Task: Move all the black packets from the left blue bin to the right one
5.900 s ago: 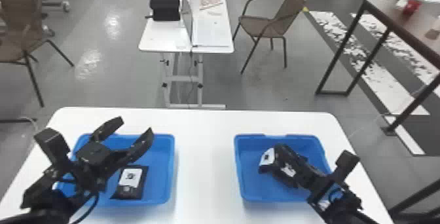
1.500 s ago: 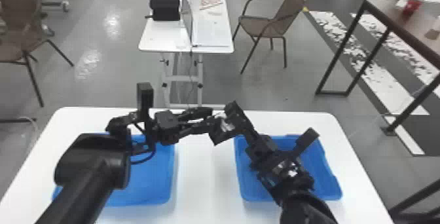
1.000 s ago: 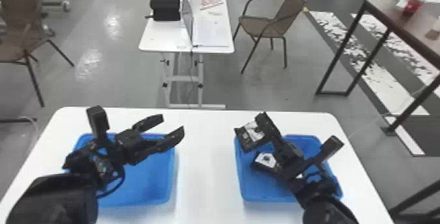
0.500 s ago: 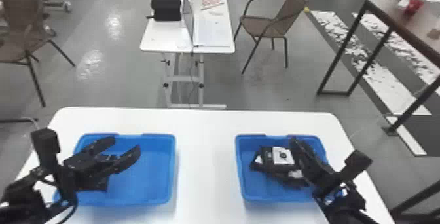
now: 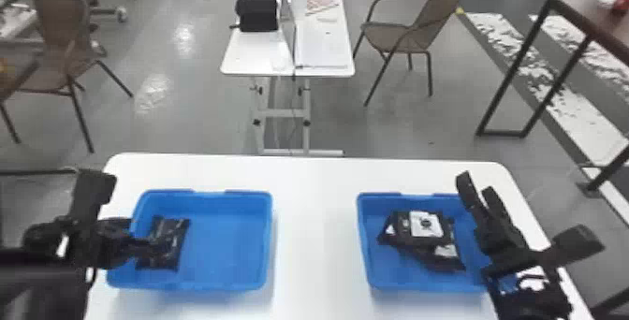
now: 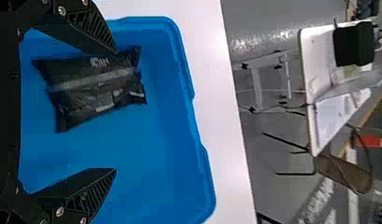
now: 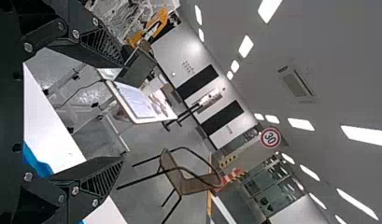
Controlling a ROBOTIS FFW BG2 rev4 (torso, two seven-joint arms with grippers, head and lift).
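Left gripper [image 5: 149,248] over left blue bin [image 5: 224,249], fingers apart, nothing clamped; one black packet [image 5: 171,244] lies flat in that bin near its left wall, one fingertip overlapping it in the left wrist view. White table [image 5: 316,221] between bins. Right blue bin [image 5: 381,267] holds piled black packets [image 5: 405,232], white label up on top. Right gripper [image 5: 476,184] by that bin's right side, fingers apart, empty.
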